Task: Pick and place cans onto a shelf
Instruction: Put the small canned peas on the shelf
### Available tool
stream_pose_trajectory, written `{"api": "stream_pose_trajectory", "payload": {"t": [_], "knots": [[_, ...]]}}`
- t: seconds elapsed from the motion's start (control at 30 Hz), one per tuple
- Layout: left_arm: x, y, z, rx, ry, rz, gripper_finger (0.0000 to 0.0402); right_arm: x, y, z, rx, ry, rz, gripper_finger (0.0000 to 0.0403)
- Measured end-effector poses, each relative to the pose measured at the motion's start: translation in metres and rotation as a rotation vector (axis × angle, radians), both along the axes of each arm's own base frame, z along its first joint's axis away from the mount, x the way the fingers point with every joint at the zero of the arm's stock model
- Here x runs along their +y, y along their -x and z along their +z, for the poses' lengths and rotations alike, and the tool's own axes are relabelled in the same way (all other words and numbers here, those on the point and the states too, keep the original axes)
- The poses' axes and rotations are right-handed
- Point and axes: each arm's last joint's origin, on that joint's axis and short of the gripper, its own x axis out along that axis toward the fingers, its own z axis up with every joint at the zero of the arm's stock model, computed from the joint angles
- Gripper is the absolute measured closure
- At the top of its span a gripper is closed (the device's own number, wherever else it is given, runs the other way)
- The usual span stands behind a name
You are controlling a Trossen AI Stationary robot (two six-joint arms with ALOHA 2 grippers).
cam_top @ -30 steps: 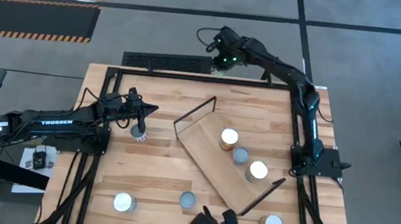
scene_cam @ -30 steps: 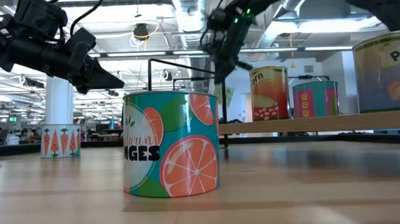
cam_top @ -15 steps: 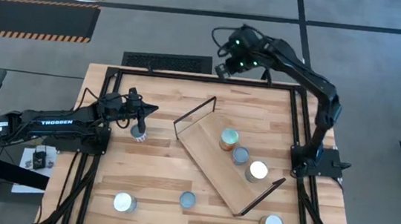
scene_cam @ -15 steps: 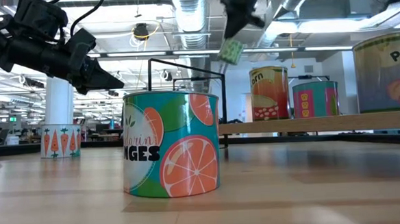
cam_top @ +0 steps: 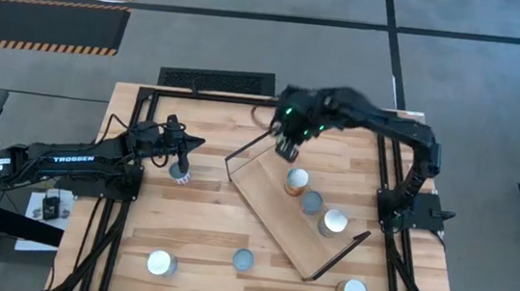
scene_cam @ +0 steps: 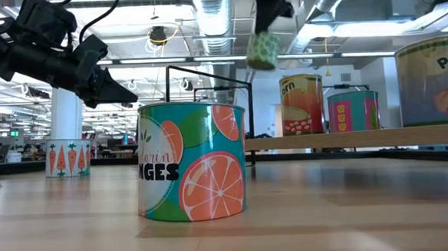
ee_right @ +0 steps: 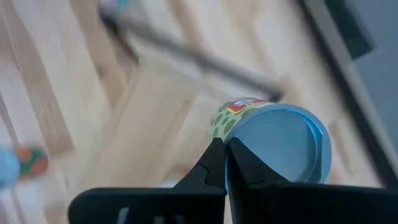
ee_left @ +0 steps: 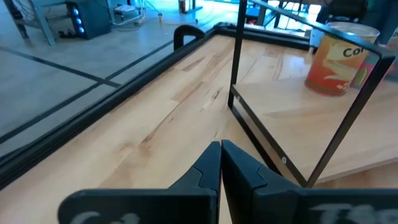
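right gripper [cam_top: 286, 149]: up in the air over the shelf's far end, pinching a small green-labelled can [scene_cam: 263, 51]. In the right wrist view the fingers [ee_right: 217, 163] sit pressed against the can's side, pale-blue end facing the camera, so it looks tilted, not upright.

carried can: hanging above the shelf [cam_top: 269, 198], near the wire frame [cam_top: 251, 147] at that end. Nothing under it is touching it yet.

shelf load: three cans in a row on the board already, the nearest one being the silvery-topped can [cam_top: 297, 179] just beside the drop zone.

doing this step well: probably swing the can upright first, then come down on bare board between the wire frame and that nearest can. Clipping either one seems the main risk. Let go only once the base sits flat.

left gripper [cam_top: 183, 142]: parked on the left side above a can [cam_top: 179, 170] on the table, fingertips [ee_left: 219, 163] closed together, holding nothing.

loose cans: an orange-print can [scene_cam: 192, 170] up close in the low view, and others along the table's near edge.
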Motion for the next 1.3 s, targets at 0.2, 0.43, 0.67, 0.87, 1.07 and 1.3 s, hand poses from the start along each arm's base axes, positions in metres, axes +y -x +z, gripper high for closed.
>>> {"api": "stream_pose_trajectory", "payload": {"t": [0.2,0.43,0.67,0.87,1.07,1.3], "knots": [[0.0,0.0,-0.001,0.01,0.002,-0.001,0.0401,0.018,-0.008,-0.038,0.094,-0.014,0.05,0.0394],[0.0,0.0,-0.001,0.009,0.003,0.0,0.0401,0.028,-0.021,-0.059,0.028,-0.013,0.087,0.0394],[0.0,0.0,-0.001,0.005,0.009,0.002,0.0401,0.026,-0.026,-0.083,0.024,0.001,0.139,0.0394],[0.0,0.0,-0.001,0.005,0.009,0.002,0.0401,0.027,-0.028,-0.102,0.028,0.001,0.184,0.0394],[0.0,0.0,-0.001,0.004,0.01,0.002,0.0401,0.027,-0.031,-0.113,0.046,-0.006,0.202,0.0394],[0.0,0.0,-0.001,0.004,0.011,0.003,0.0401,0.026,-0.041,-0.138,0.122,-0.027,0.239,0.0394]]}}
